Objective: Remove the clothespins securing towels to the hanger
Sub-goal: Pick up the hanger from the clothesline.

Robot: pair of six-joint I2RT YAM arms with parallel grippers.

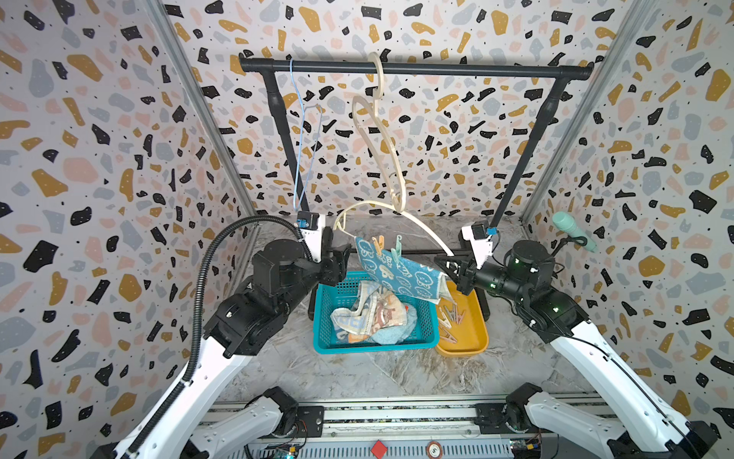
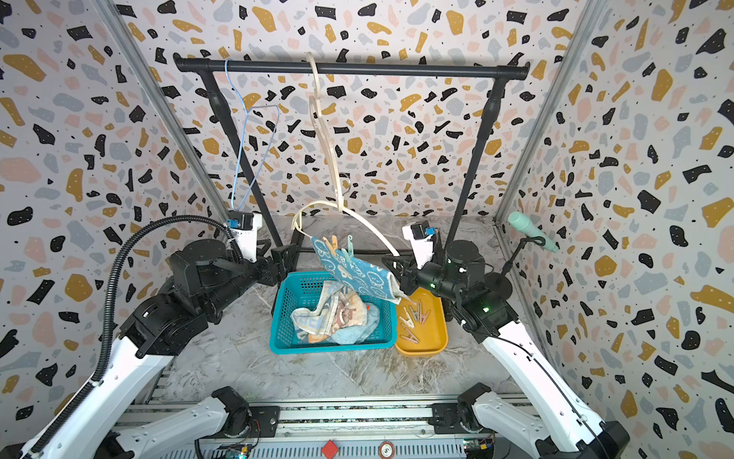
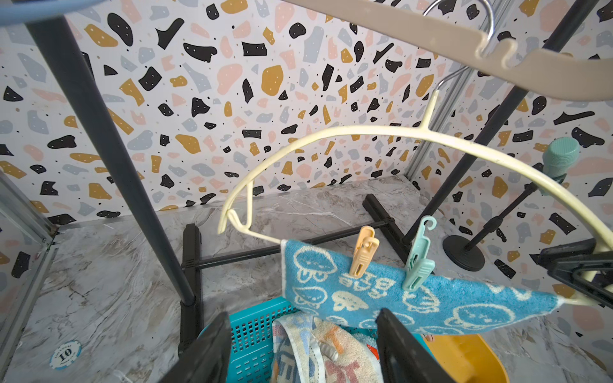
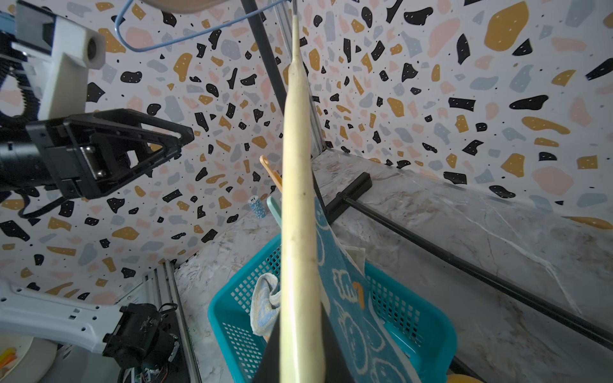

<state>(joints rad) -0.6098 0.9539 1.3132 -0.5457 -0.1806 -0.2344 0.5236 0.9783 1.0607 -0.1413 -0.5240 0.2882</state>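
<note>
In both top views a cream plastic hanger [image 1: 369, 202] [image 2: 321, 204] hung tilted. A teal terry towel with white rabbits [image 1: 401, 274] was draped on its lower bar above a teal plastic mesh basket [image 1: 329, 318]. Loose pastel clothespins [image 1: 449, 318] lay in a yellow plastic tray [image 1: 472, 334] just beside.

Left wrist: a peach plastic clothespin [image 3: 363, 252] and a mint-green plastic clothespin [image 3: 418, 262] pinned the towel to the bar — the left gripper [image 3: 302, 351] gaped wide, holding nothing.

Right wrist: the right gripper [image 4: 302, 364] was clamped on the hanger's arm.
</note>
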